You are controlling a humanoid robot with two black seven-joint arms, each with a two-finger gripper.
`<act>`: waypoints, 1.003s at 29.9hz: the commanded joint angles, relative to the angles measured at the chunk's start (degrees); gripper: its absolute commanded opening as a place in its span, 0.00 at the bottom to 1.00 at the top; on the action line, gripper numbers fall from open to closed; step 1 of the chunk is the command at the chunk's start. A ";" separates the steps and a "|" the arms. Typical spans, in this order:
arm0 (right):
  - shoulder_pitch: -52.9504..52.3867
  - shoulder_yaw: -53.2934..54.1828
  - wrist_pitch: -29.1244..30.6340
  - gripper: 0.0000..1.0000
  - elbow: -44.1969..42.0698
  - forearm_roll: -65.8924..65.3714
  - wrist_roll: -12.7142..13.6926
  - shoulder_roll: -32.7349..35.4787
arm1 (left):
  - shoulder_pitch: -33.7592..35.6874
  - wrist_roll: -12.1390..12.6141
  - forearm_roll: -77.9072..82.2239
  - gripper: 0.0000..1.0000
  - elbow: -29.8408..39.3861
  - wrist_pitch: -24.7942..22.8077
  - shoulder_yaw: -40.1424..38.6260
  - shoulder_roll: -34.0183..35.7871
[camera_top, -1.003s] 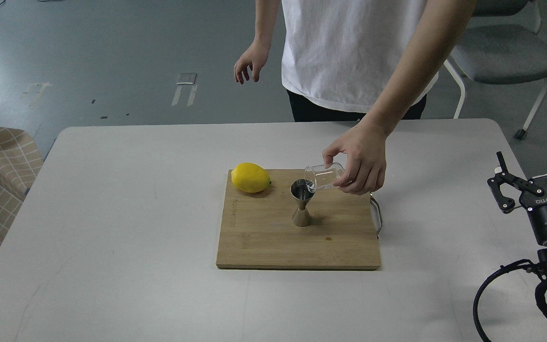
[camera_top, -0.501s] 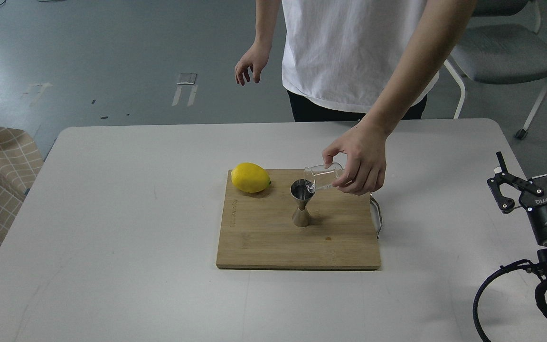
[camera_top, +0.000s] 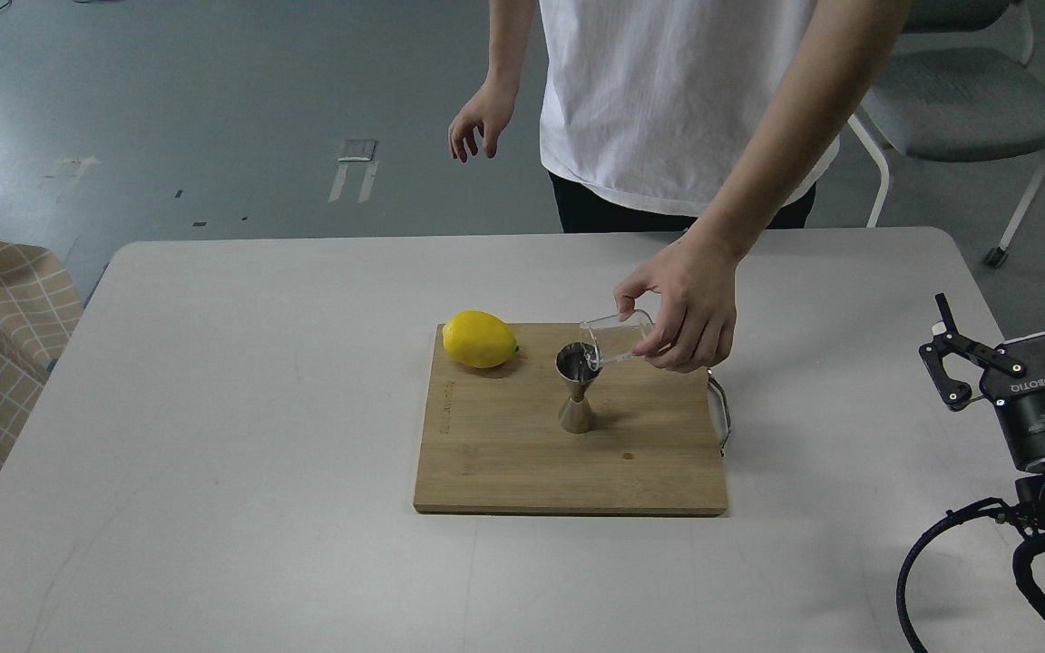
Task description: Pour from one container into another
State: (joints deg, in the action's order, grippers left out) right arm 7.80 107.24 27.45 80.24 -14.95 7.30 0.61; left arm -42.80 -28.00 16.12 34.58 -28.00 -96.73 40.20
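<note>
1. Hand (camera_top: 690, 313) of a person in a white shirt curls around a clear tumbler (camera_top: 618, 336), fingers wrapped on its base and thumb on top, tipping it on its side.
2. Left of the hand, a lemon (camera_top: 480, 339) lies at the far left corner of a wooden board (camera_top: 504, 462).
3. Just below-left of the hand, a steel jigger (camera_top: 577, 390) stands upright on the board; the tumbler's rim sits over its upper cup, and clear liquid shows at the lip.
4. Board rests on a white table (camera_top: 214, 408); grey floor and a chair (camera_top: 967, 109) lie beyond.
5. Far right of the hand, the right gripper (camera_top: 1012, 340) hovers with fingers spread, holding nothing.
</note>
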 commanded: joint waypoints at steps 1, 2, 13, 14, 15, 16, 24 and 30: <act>-0.06 -0.01 -0.02 1.00 0.00 -0.08 0.00 0.00 | -0.01 0.00 0.05 0.98 -2.50 0.00 2.77 -2.14; -0.06 -0.01 -0.02 1.00 0.00 -0.08 0.00 0.00 | 0.08 0.00 -0.04 0.98 -2.94 0.00 3.73 -2.49; 0.29 -0.01 -0.02 1.00 0.00 0.01 0.00 0.09 | 0.78 0.00 -0.12 0.98 -7.16 0.00 8.66 -7.94; 0.29 0.08 0.06 1.00 0.00 0.01 0.08 0.09 | 0.96 0.00 -0.13 0.98 -7.34 0.00 9.88 -8.47; 0.37 -0.01 0.06 1.00 0.00 0.01 0.08 0.09 | 1.05 0.00 -0.13 0.98 -7.51 0.00 10.42 -8.74; 0.37 -0.01 0.06 1.00 0.00 0.01 0.00 0.09 | 1.13 0.00 -0.13 0.98 -7.86 0.00 11.03 -8.91; 0.37 0.08 0.06 1.00 0.00 0.01 0.00 0.09 | 8.69 0.00 -0.21 0.98 -17.52 0.00 20.52 -14.27; 0.55 0.08 0.06 1.00 0.00 0.10 0.08 0.18 | 15.10 0.00 -0.21 0.98 -26.40 0.00 25.89 -18.14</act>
State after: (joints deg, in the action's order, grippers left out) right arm 8.27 107.29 27.53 80.24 -14.94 7.34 0.74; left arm -29.77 -28.00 15.90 11.05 -28.00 -72.56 23.42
